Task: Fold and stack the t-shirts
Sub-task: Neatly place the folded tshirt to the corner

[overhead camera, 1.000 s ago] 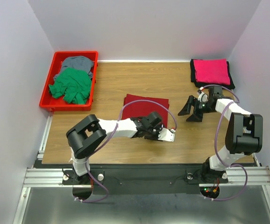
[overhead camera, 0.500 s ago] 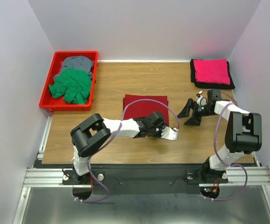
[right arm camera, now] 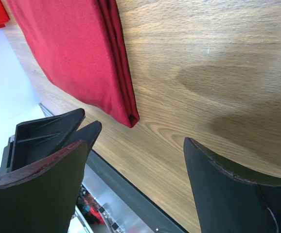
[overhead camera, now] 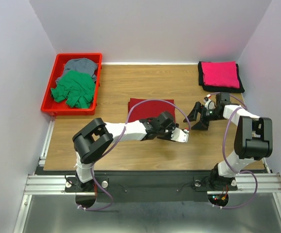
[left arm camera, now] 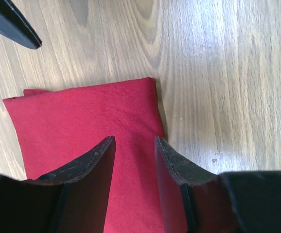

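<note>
The right jaws, wide open, wait beside the folded dark red t-shirt (overhead camera: 143, 109) (the left jaws stand half-open over it, gripping nothing): stacking seems next.

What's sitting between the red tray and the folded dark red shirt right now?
Nothing: the top view shows only bare wooden table between the red tray and the dark red shirt.

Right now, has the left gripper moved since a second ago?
Yes: the left gripper shifted rightward, across the dark red t-shirt toward the right gripper.
</note>
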You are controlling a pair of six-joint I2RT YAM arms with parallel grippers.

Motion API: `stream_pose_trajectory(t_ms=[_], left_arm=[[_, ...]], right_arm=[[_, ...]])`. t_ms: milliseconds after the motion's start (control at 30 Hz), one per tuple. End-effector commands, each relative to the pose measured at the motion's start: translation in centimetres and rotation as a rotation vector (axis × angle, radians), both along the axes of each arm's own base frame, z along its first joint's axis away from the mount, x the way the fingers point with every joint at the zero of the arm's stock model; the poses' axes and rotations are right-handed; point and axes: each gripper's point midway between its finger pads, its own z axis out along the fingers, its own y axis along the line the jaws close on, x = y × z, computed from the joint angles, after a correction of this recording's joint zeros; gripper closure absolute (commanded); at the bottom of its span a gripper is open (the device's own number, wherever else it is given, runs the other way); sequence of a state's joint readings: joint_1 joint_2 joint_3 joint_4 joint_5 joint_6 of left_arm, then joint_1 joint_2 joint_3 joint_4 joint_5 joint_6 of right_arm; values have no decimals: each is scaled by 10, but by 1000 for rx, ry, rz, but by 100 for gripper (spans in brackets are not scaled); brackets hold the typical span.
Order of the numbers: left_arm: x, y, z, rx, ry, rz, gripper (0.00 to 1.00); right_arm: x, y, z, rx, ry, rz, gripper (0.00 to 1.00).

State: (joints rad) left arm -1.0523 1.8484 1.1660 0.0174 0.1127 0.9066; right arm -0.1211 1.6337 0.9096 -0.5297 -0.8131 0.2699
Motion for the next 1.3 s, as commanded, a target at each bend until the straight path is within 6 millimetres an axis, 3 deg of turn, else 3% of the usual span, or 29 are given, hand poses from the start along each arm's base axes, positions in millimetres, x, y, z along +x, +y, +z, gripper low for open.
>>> stream_pose_trajectory(t_ms=[0, 200, 367, 433, 500, 600, 700, 833, 967, 1133, 1267], left_arm=[[1, -7, 15, -16, -30, -39, 50], [-4, -4, -7, 17, 11, -69, 50], [13, -9, -15, 16, 27, -33, 52], [23, -8, -15, 12, 27, -22, 56], [25, -5, -20, 24, 49, -15, 70], [29, -10, -8, -15, 73, -13, 90], [27, -16, 8, -70, 112, -5, 100], [32, -27, 35, -151, 153, 15, 100], [41, -29, 45, -173, 171, 39, 100], [51, -34, 60, -201, 175, 52, 100], [52, -39, 69, -216, 186, 42, 100]], right_arm=[[12, 1, 12, 12, -63, 3, 13], [13, -2, 9, 1, -70, 0, 9], [14, -2, 9, 7, -69, -4, 9], [14, -2, 8, 10, -66, -5, 9], [16, -1, 7, 13, -64, -9, 9], [22, 0, 8, 33, -68, -17, 9], [37, 1, 21, 59, -118, -65, 11], [62, 6, 29, 128, -198, -183, 11], [75, 20, 34, 194, -199, -250, 6], [81, 33, 24, 219, -199, -299, 5], [97, 43, 19, 252, -208, -329, 5]])
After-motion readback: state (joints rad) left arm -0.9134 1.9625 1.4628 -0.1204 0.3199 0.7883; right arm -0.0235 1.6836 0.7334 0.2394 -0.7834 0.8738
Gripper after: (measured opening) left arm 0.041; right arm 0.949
